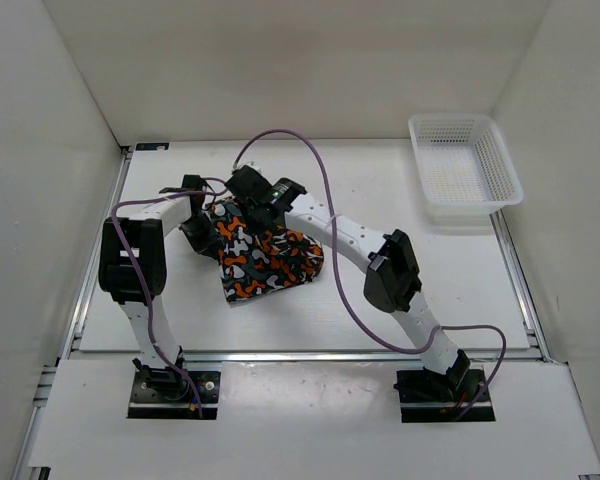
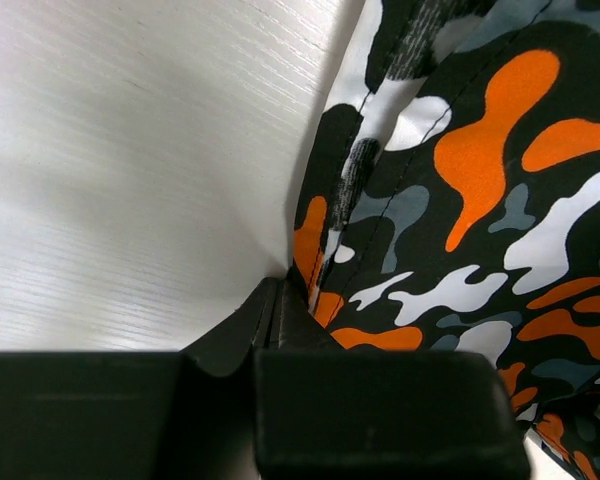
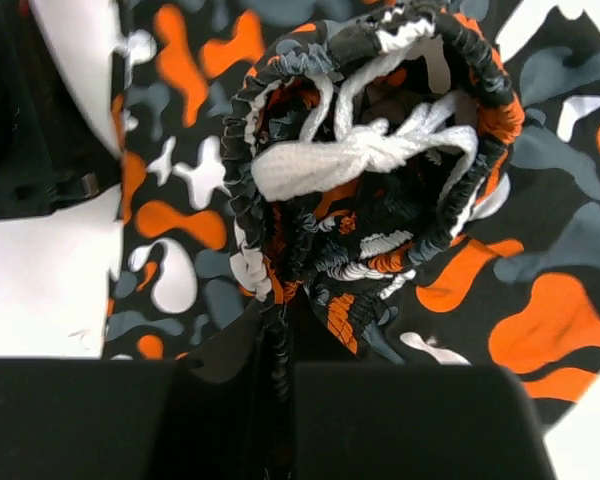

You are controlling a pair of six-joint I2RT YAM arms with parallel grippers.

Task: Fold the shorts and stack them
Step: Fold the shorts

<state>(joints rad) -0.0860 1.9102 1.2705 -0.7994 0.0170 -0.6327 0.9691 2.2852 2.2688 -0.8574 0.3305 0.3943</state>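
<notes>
You have shorts [image 1: 265, 262] in a camouflage print of orange, black, dark grey and white blotches, their drawstring [image 3: 360, 150] plain white, while the table [image 1: 400, 190] is white with a faint grain, the mesh basket [image 1: 470, 212] white, the cables [image 1: 280, 132] purple, and the arms [image 1: 350, 235] white with black joints.

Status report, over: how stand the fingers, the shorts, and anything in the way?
Left gripper fingers shut on the shorts edge. Right gripper fingers shut on the waistband. Shorts bunched between the arms. Way clear: white basket sits far right, apart.
</notes>
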